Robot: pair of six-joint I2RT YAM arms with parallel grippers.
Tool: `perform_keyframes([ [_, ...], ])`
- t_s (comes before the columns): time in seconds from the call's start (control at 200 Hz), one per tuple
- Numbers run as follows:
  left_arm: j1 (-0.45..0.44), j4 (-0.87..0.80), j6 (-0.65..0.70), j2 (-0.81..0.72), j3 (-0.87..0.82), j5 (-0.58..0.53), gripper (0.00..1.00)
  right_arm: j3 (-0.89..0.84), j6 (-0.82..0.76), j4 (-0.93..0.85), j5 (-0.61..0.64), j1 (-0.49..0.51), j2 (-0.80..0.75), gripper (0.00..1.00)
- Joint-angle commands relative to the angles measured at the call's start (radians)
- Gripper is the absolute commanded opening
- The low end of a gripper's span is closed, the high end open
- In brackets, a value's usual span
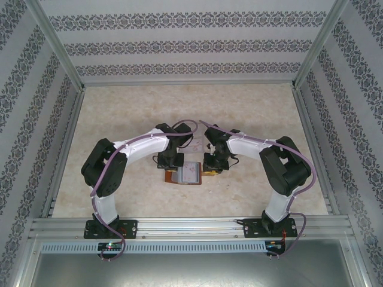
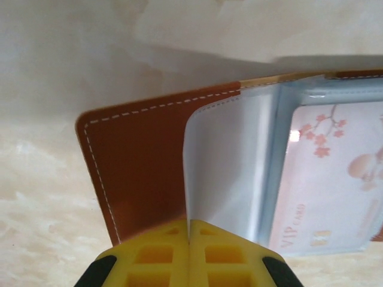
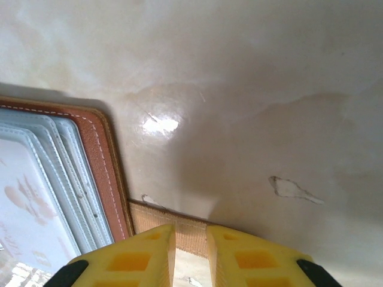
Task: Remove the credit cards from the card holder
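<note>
1. The small brown leather folding card holder (image 1: 182,176) lies open on the pale marbled table (image 1: 119,119) between the two arms, with its grey-blue clear pockets facing up.
2. The left gripper (image 2: 189,239), with yellow fingers, is clamped tight on the edge of a translucent plastic sleeve (image 2: 227,161) and holds that leaf up off the brown cover. This is probably meant to fan the pockets and expose a card.
3. The right gripper (image 3: 190,239) has a narrow gap between its fingers, with the tips over the tan strap tab (image 3: 149,216) at the holder's edge. It is likely steadying the holder, though I cannot tell whether it pinches or merely presses.
4. A pale white-pink plastic credit card (image 2: 326,179) sits inside a pocket, printed with pink blossoms and "VIP CARD". At least one card is already out.
</note>
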Motion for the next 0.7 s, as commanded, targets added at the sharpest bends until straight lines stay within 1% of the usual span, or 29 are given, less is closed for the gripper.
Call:
perform_keyframes([
  [0.0,0.002,-0.039,0.021,-0.011,-0.027,-0.039,0.02,0.001,-0.019,-0.006,0.034,-0.001,0.045,0.24],
  [0.2,0.002,-0.034,0.033,0.030,-0.044,-0.059,0.03,0.002,-0.020,-0.006,0.040,-0.001,0.056,0.24],
  [0.55,0.004,-0.065,0.048,0.067,-0.029,-0.144,0.13,-0.002,-0.013,-0.012,0.041,0.003,0.045,0.24],
  [0.695,0.010,-0.071,0.067,0.073,-0.015,-0.160,0.15,-0.014,-0.001,-0.004,0.036,0.004,0.031,0.24],
])
